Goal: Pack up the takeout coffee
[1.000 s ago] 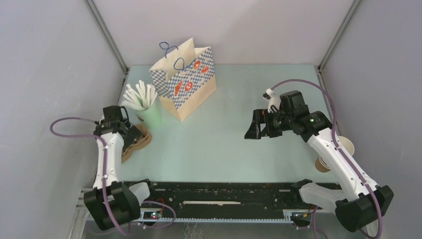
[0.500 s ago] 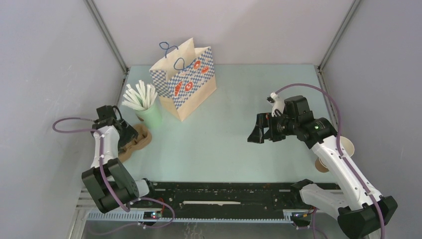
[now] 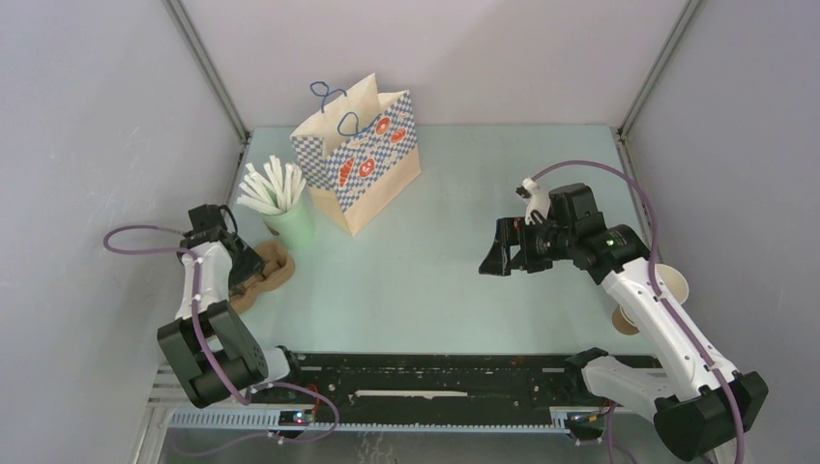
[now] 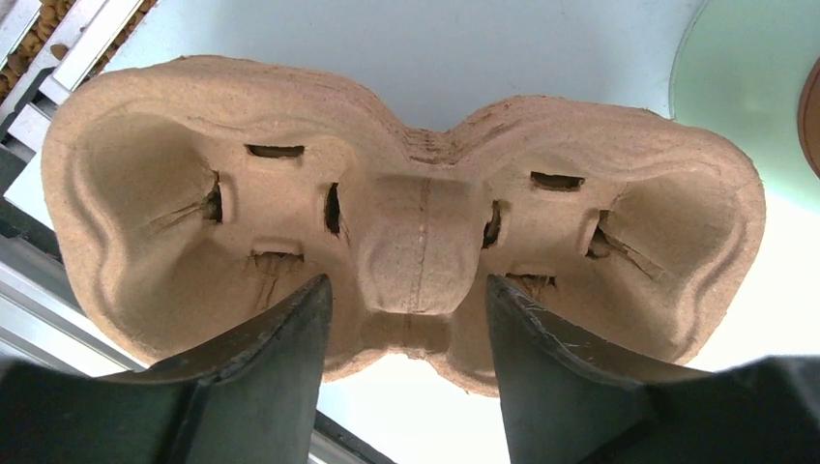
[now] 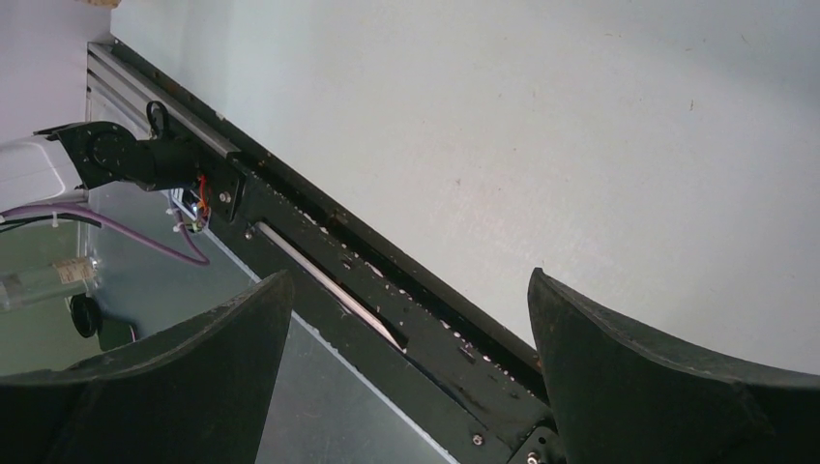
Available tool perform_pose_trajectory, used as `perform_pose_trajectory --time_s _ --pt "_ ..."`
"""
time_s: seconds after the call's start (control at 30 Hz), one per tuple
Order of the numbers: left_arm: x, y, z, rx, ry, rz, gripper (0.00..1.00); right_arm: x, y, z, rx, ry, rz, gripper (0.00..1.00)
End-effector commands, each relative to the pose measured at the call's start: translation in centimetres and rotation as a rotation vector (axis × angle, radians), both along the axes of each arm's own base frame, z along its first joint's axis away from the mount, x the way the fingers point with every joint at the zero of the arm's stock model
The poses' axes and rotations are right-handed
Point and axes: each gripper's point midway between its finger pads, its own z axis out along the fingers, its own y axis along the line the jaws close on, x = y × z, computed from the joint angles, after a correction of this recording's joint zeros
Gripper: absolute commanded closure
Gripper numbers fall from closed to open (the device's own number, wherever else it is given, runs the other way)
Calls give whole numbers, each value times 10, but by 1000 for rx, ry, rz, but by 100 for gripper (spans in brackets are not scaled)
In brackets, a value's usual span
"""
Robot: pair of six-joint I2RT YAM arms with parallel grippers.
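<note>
Left gripper [image 4: 406, 285] has jaws partly wide, either side of the cup tray's [image 4: 416, 208] middle bump, not squeezing. Right gripper [image 5: 408, 280] hangs wide, holding nothing. No takeout coffee shows anywhere. It is likely light, squashy and spilly: hold its sides gently. Stick cup [image 3: 295, 224] stands just beside the tray; checkered bag [image 3: 360, 164] and bare cups [image 3: 667, 285] are farther off.

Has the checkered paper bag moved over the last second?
No. The checkered paper bag stands where it did, right of the rear-left frame post, its near corner beside the green cup.
</note>
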Motion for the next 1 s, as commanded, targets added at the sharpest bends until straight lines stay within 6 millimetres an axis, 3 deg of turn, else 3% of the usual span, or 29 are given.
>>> perform_pose_trajectory --time_s 0.0,0.2,0.6,0.83,0.97 --pt "8 11 1 36 -12 -19 37 6 5 6 29 -28 14 0" --pt "9 15 0 51 6 -44 49 8 5 5 35 -20 11 0" --pt "3 17 55 131 -92 -14 60 10 9 5 56 0 13 1" --pt "14 -8 37 -7 -166 6 56 9 12 3 60 13 27 0" --pt "9 -13 31 -21 -147 14 53 8 11 3 54 13 27 0"
